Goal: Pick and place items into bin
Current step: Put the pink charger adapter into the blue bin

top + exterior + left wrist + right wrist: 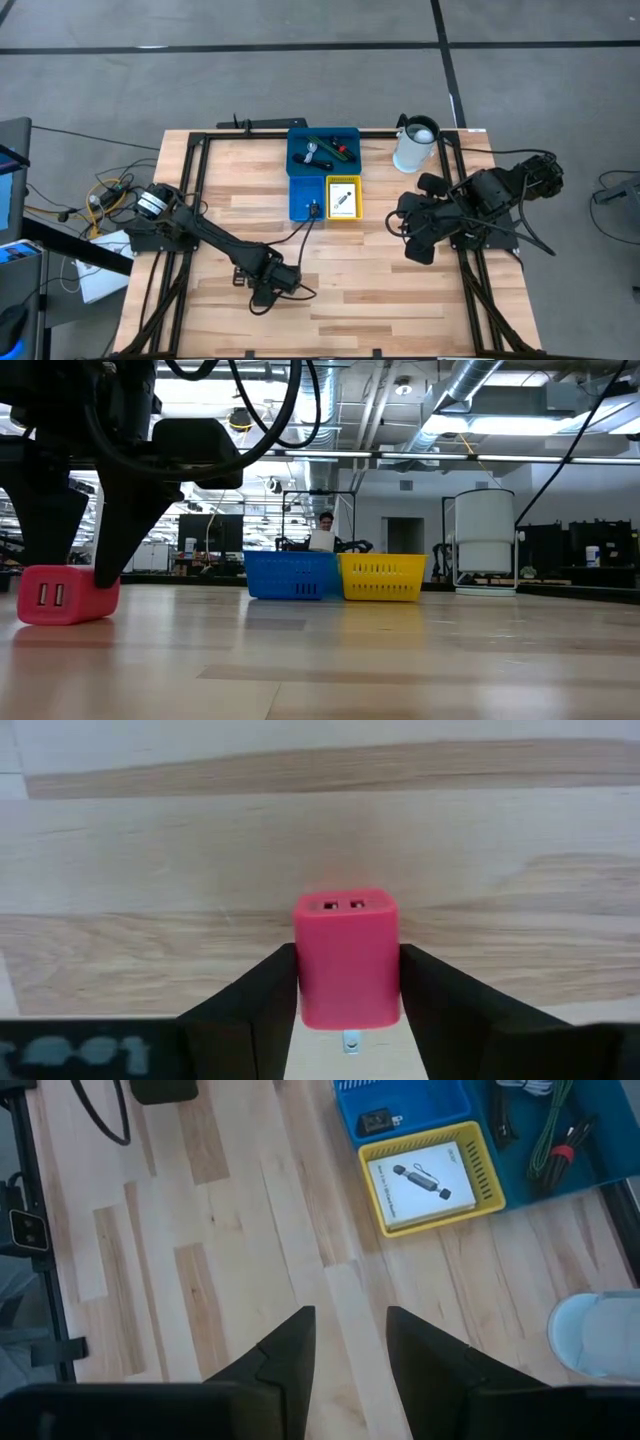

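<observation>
Pink-red block [347,960] lies flat between the left gripper [348,1005] fingers, ports pointing outward.

A robotics lab or industrial workshop hall. Shown by exposed silver ducts [500,400] and pipes under a high ceiling, strip lighting, grey concrete floor [300,80] marked with dark lines. Far across the hall, dark monitors [210,532] and equipment racks, with a person [324,532] seated at a laptop. Near, a wooden workbench [340,270] in a black metal frame, loose cables [105,195] at left.
</observation>
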Controlling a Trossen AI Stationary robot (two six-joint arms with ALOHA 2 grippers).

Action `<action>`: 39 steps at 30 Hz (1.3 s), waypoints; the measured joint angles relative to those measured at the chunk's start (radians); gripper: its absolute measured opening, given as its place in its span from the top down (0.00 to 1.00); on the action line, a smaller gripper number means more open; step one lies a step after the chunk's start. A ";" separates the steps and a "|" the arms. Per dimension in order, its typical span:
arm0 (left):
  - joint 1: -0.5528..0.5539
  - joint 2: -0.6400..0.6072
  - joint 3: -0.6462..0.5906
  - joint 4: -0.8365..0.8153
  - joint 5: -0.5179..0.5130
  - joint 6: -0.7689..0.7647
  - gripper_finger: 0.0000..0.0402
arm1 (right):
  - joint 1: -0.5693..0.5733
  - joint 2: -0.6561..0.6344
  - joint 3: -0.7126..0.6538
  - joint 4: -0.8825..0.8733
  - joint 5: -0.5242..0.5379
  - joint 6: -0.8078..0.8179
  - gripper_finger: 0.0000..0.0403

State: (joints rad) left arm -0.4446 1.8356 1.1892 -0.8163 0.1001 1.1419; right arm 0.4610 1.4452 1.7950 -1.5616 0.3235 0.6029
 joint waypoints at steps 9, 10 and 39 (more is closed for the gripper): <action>0.000 -0.005 -0.013 0.010 0.000 0.032 0.62 | 0.000 0.000 0.000 0.000 0.023 -0.002 0.71; 0.000 -0.005 -0.013 0.010 0.000 0.032 0.63 | 0.000 0.000 0.000 0.000 0.023 -0.002 0.71; -0.002 0.001 0.057 -0.049 -0.223 -0.027 0.68 | 0.000 0.000 0.000 -0.001 0.022 -0.009 0.71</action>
State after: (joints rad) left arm -0.4463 1.8362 1.2464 -0.8656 -0.1233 1.1152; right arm 0.4614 1.4452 1.7950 -1.5623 0.3458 0.5935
